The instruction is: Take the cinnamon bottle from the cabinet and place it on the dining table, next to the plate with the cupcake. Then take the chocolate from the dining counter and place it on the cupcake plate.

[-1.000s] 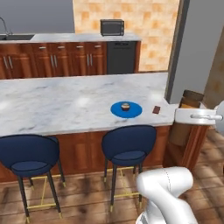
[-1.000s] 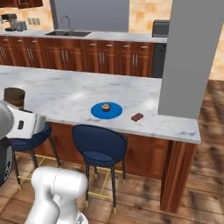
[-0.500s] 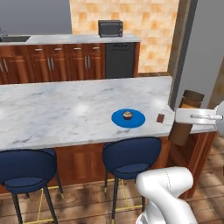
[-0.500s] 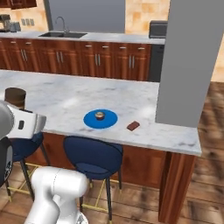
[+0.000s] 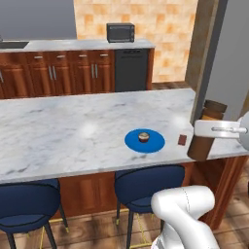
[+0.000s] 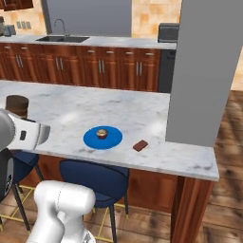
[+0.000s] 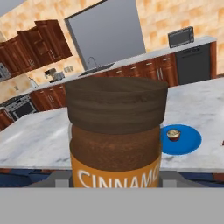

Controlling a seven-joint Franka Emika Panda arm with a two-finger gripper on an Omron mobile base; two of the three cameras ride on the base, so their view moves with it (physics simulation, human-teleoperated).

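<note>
A grey pillar (image 6: pixel 204 71) stands on the table (image 5: pixel 58 136) at its end, just beyond the chocolate (image 6: pixel 140 145). Two blue stools (image 5: pixel 146 187) sit under the near edge. The blue plate (image 5: pixel 144 141) with the cupcake (image 5: pixel 143 137) lies near that edge, the chocolate apart from it toward the pillar end. The bottle (image 7: pixel 116 135) is off the table, held in front of the near edge; it is upright, with a dark brown cap, brown contents and an orange label reading CINNAMO. The gripper (image 5: pixel 214 130) is clamped around the bottle; its fingers are hidden.
</note>
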